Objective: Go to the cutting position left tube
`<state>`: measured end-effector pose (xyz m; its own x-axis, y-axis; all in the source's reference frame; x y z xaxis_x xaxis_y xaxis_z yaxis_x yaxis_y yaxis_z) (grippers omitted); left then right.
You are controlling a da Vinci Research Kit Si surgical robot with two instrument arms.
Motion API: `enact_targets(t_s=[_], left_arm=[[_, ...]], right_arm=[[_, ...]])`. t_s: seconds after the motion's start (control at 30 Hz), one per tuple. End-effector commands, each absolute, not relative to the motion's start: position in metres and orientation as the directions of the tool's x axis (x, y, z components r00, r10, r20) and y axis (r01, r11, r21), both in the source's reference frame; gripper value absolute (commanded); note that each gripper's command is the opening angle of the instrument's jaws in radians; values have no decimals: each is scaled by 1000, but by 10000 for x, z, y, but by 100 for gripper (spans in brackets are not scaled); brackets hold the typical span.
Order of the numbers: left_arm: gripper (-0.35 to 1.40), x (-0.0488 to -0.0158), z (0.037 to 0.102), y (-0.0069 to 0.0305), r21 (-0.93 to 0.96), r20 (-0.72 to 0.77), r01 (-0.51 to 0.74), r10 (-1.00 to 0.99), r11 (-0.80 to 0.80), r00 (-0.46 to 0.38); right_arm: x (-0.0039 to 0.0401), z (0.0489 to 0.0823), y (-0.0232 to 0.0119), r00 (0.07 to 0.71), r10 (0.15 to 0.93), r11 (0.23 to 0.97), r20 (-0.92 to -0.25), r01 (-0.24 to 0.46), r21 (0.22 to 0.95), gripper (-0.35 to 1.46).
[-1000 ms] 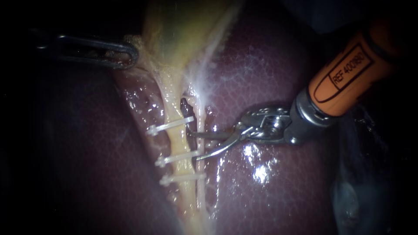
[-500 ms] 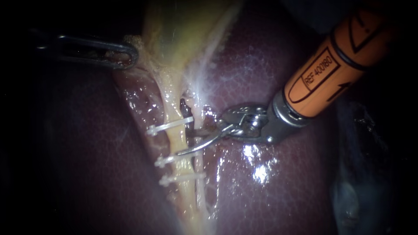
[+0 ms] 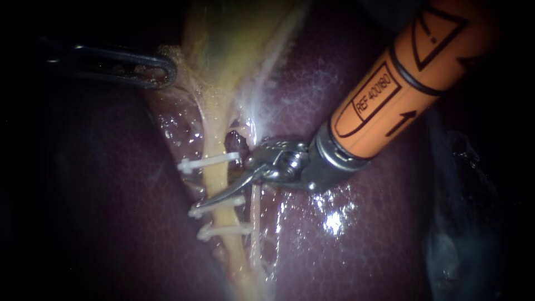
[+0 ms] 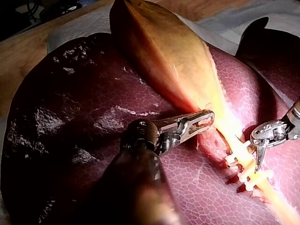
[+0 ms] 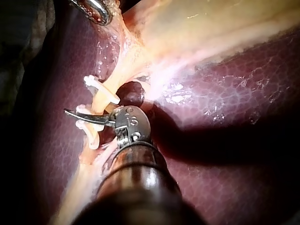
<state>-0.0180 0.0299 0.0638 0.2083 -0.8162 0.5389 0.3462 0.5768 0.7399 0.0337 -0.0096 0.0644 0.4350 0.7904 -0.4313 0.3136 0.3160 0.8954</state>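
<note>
Up and to the left of the left tube [image 3: 214, 177], the left instrument [image 3: 167, 71] comes in with its pincer [image 4: 206, 118] closed on the edge of the gallbladder [image 3: 234, 39], which widens above the tube. The dark liver [image 3: 100, 195] lies on both sides of the tube. The tube itself runs pale yellow down the middle of the endoscope view, crossed by a white top clip [image 3: 196, 164], a middle clip [image 3: 196, 212] and a bottom clip [image 3: 223, 229]. Just right of it runs the thinner right tube [image 3: 255, 217]. From the upper right of the tube the right instrument [image 3: 214, 196] reaches in on its orange shaft [image 3: 390, 95]; its pincer [image 5: 70, 113] is parted, with one curved blade lying across the front of the tube between the top and middle clips, its tip past the tube's left edge, and the other blade mostly hidden behind the tube
</note>
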Motion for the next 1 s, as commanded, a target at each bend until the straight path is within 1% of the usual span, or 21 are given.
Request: enact_targets(t_s=[0.03,0.1,0.27,0.4,0.7,1.0], left_arm=[[-35,-180,638,299,740,539,346,-816,577,208],[-35,-180,638,299,740,539,346,-816,577,208],[-35,-181,638,299,740,539,346,-816,577,208],[-35,-181,638,299,740,539,346,-816,577,208],[-35,-181,638,299,740,539,346,-816,577,208],[-35,-181,638,299,740,539,346,-816,577,208]], right_arm=[[338,644,-96,429,794,314,-431,318,895,136],[341,644,-96,422,801,308,-425,320,896,136],[350,644,-95,385,800,336,-460,349,875,138],[353,637,-97,370,805,335,-464,362,870,138],[356,596,-94,355,805,336,-475,387,859,138],[356,595,-93,355,806,335,-474,388,859,138]])
